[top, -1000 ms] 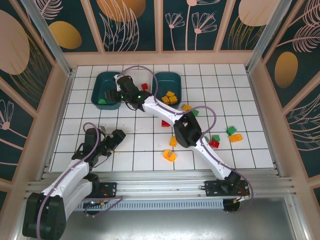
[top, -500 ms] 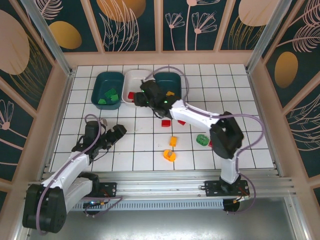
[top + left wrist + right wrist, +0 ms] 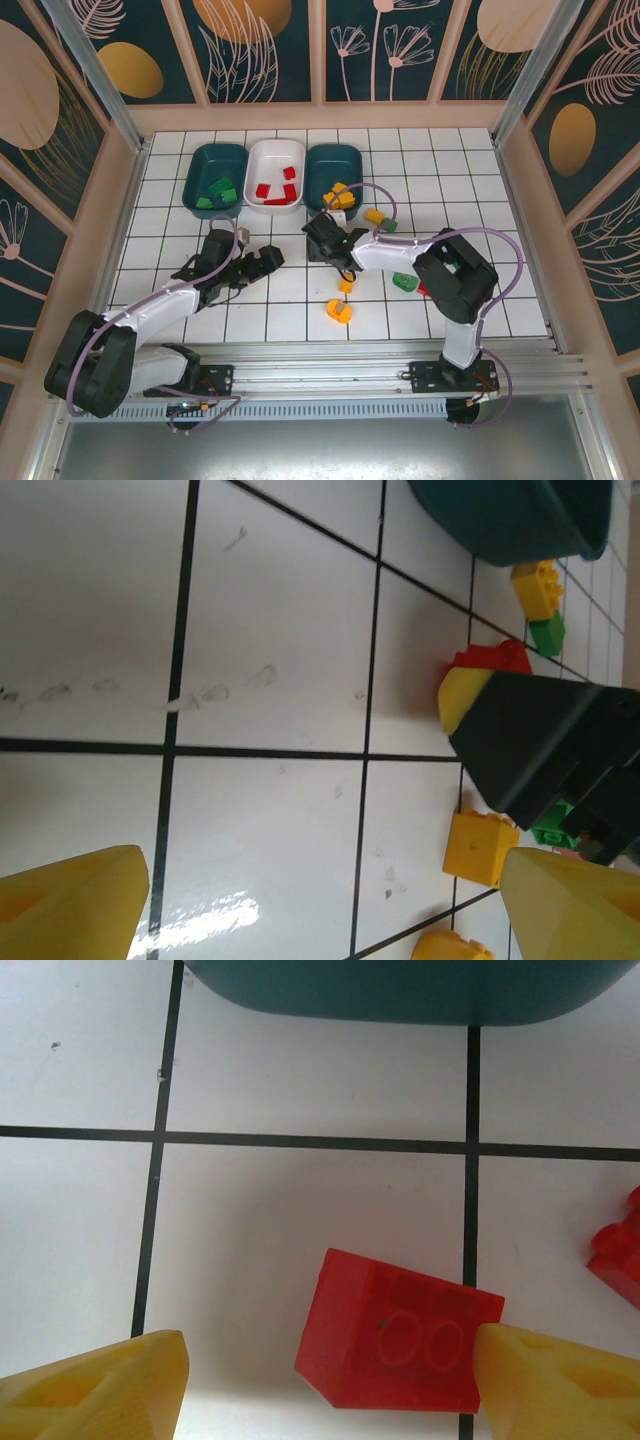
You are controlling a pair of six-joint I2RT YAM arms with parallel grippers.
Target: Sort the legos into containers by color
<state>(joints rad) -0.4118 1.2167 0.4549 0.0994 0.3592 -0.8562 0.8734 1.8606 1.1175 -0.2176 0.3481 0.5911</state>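
Note:
Three containers stand in a row at the back: a teal tub point(image 3: 215, 180) with green legos, a white tub point(image 3: 275, 175) with red ones, and a teal tub point(image 3: 335, 168) with yellow ones. My right gripper point(image 3: 325, 238) point(image 3: 325, 1390) is low over the tiles and open around a red lego point(image 3: 400, 1345). That brick lies against the right fingertip point(image 3: 560, 1380), with a gap to the left one. My left gripper point(image 3: 270, 258) point(image 3: 320, 910) is open over bare tile and holds nothing. A yellow lego point(image 3: 480, 845) lies just ahead of it.
Loose legos lie on the tiles: yellow ones point(image 3: 375, 215) point(image 3: 345, 285), a yellow ring point(image 3: 340, 312), green ones point(image 3: 405, 282), a red one point(image 3: 428, 290). Another red piece point(image 3: 620, 1255) sits right of my right gripper. A teal tub's wall point(image 3: 400, 990) is close ahead.
My right arm has swung back from the tubs down to the middle tiles, opening wider around a red lego. My left gripper has moved right, toward the middle.

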